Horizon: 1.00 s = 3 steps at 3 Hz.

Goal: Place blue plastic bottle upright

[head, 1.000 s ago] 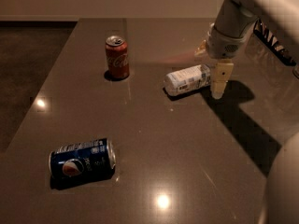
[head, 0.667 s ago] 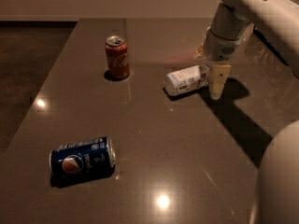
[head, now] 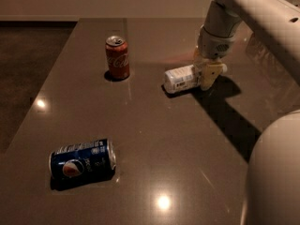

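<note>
The blue plastic bottle (head: pixel 180 78) lies on its side on the dark table (head: pixel 154 139), right of centre, its white cap end (head: pixel 224 68) pointing right. The gripper (head: pixel 207 73) hangs from the pale arm (head: pixel 243 8) and is down at the bottle's neck end, overlapping it just left of the cap. The bottle's labelled body sticks out to the left of the gripper. The bottle rests on the table.
A red Coca-Cola can (head: pixel 117 57) stands upright at the back left of the bottle. A dark blue Pepsi can (head: pixel 82 163) lies on its side at the front left. The robot's pale body (head: pixel 274 172) fills the lower right corner. The table's left edge (head: pixel 42 78) runs diagonally.
The gripper has moved left, from just right of the bottle to over its neck end. The bottle and both cans have stayed in place.
</note>
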### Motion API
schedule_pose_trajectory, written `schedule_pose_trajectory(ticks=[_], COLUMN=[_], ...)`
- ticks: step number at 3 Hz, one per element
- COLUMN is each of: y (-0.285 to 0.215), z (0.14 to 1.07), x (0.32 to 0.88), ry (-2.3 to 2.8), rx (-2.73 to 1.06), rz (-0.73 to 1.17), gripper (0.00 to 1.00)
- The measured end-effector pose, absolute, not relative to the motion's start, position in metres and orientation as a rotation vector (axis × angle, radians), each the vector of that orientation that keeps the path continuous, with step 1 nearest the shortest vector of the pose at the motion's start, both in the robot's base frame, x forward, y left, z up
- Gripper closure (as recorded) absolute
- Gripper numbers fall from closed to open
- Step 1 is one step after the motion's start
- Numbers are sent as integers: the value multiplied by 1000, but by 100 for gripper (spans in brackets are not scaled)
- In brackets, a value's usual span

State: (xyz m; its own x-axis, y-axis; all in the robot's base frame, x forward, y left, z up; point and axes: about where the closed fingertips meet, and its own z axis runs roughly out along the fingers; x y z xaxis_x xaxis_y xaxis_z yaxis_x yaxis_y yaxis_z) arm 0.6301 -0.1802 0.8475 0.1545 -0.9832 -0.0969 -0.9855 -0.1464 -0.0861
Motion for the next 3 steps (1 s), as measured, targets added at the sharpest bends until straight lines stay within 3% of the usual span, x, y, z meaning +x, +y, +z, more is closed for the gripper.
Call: schedule_pose_trajectory(ticks=[2, 3], y=[-169, -168], z=[880, 904], x=[628, 624], ry=[1831, 1696], rx=[-2363, -2435], rz=[-76, -202], gripper=[92, 100])
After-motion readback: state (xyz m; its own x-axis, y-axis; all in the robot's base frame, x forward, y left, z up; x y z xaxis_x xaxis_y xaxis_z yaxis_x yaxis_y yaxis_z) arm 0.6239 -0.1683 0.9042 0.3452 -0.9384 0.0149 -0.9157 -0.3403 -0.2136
